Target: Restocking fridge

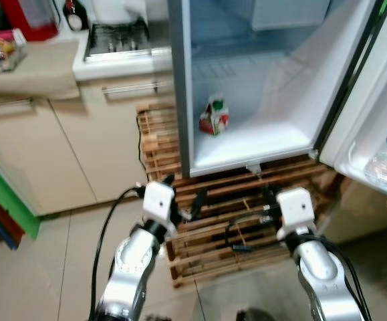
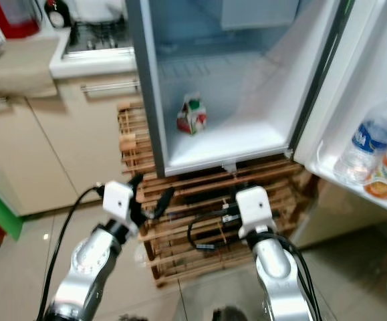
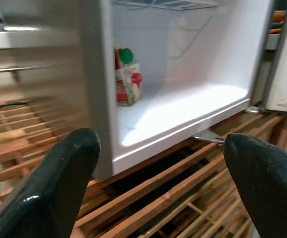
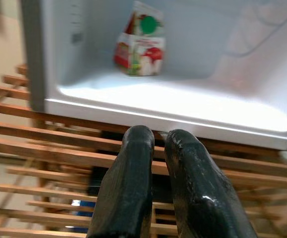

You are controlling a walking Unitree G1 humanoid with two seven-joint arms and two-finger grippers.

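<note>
i'm facing the open fridge (image 1: 260,144) on its wooden pallet (image 1: 213,221), both grippers empty and low in front.
fridge door (image 2: 373,80) is standing open on my right with bottles (image 2: 373,144) in its rack; the carton (image 1: 214,116) is sitting upright on the fridge floor, back left. left gripper (image 3: 158,188) is spread wide, right gripper (image 4: 160,183) is pinched closed on nothing. i'm judging the carton light, stiff but crushable, a bit slick; best gripped across its flat sides mid-body, below the cap.
</note>
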